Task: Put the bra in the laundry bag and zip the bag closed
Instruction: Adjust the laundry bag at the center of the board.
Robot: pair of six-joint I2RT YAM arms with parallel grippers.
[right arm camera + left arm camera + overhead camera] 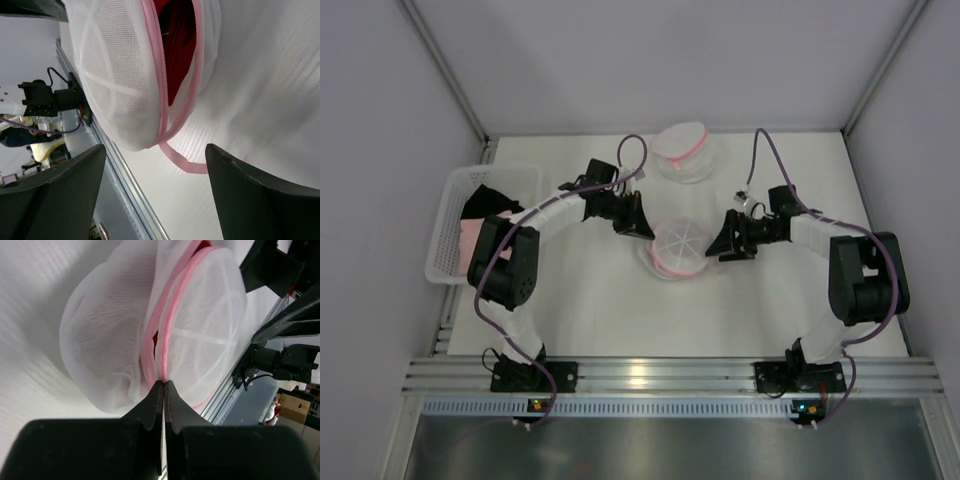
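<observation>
Mesh laundry bag (pixel 678 250), red bra (pixel 177 45) inside

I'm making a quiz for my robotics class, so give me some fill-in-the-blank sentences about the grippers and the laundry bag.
The left gripper is ____ on the pink zipper seam of the laundry bag.
The jaws of the right gripper stand ____.
The bra inside the bag is ____.
The white basket stands at the ____ edge of the table.
Missing words: shut, open, red, left.
</observation>
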